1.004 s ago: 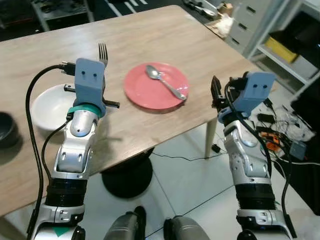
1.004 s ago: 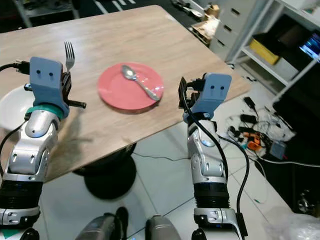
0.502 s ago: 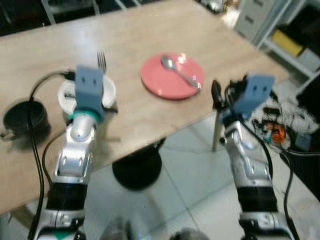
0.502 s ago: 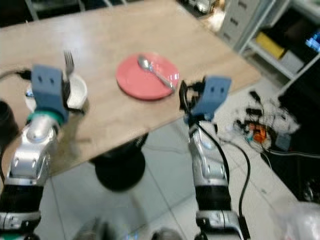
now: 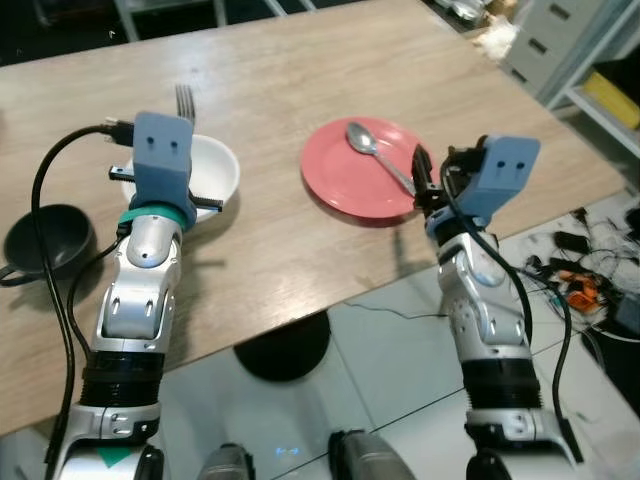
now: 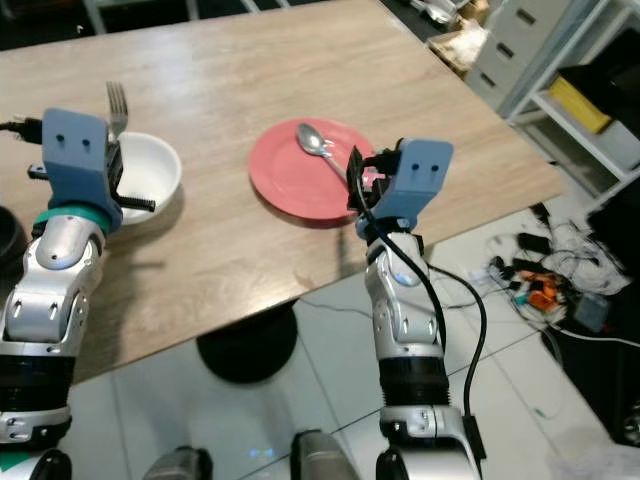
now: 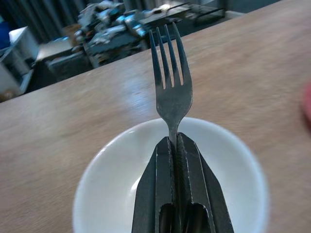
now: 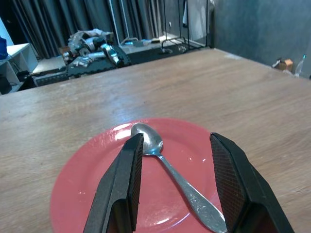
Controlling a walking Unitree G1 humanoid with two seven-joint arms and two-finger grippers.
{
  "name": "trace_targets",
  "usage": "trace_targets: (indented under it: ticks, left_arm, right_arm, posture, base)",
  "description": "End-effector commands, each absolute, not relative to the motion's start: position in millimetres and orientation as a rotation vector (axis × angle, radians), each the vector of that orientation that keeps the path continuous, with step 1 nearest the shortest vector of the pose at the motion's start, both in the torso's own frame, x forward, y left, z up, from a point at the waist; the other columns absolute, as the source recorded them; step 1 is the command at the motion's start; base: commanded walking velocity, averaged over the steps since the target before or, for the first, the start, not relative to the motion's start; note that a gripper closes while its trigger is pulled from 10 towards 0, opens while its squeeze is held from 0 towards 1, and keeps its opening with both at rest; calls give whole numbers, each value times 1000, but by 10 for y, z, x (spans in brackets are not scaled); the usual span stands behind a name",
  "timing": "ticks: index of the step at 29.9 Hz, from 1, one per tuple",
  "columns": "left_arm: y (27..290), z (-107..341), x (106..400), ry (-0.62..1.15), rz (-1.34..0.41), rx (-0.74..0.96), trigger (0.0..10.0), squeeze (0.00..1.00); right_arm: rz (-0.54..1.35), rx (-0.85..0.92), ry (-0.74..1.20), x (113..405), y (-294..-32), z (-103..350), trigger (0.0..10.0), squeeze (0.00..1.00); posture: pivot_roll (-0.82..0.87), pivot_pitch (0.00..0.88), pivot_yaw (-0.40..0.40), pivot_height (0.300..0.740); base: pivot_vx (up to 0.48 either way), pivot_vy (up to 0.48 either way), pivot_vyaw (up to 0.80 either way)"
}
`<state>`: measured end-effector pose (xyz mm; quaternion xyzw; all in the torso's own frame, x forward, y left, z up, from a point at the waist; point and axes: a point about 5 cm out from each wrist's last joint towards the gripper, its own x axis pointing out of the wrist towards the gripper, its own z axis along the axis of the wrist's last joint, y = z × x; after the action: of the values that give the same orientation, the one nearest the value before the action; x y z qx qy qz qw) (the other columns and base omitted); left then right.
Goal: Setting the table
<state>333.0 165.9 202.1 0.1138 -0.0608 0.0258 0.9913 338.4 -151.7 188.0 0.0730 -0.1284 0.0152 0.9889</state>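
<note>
My left gripper (image 7: 176, 141) is shut on the handle of a metal fork (image 7: 171, 82), tines pointing up and away. It hovers over a white bowl (image 7: 102, 174) on the wooden table (image 5: 300, 60). A red plate (image 5: 345, 185) lies near the table's right front edge with a silver spoon (image 5: 378, 158) on it. My right gripper (image 8: 177, 141) stands open just above the plate's near rim, the spoon (image 8: 167, 167) lying between its fingers' line of sight. In the right eye view the right gripper (image 6: 353, 178) sits at the plate's near right edge.
A dark mug (image 5: 45, 238) stands on the table to the left of the bowl. The table's front edge runs diagonally before me, with a black round object (image 5: 285, 345) on the tiled floor under it. Cables (image 5: 580, 290) and shelving (image 5: 610, 90) lie to the right.
The whole view has shifted as I moved. The left gripper with the fork now hangs over the white bowl. The right gripper has come from beside the table edge to over the plate's rim.
</note>
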Motion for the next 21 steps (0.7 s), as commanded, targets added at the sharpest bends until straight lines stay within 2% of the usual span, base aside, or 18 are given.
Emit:
trace_targets:
  ticks: [1, 17, 21]
  left_arm:
    - [1630, 2008, 3308, -124, 41, 238, 10000, 0]
    - [1611, 1962, 3327, -95, 21, 224, 10000, 0]
    - [1575, 1917, 3333, -36, -55, 170, 10000, 0]
  right_arm:
    - [-1, 146, -251, 3368, -1604, 1836, 10000, 0]
    - [-7, 142, -240, 3323, -1589, 1782, 10000, 0]
    - [-8, 107, -251, 3340, -1602, 1817, 10000, 0]
  posture:
    - [-67, 38, 32, 740]
    - [-72, 50, 29, 740]
    - [-82, 48, 30, 740]
  base:
    - [0, 0, 0]
    - [0, 0, 0]
    - [0, 0, 0]
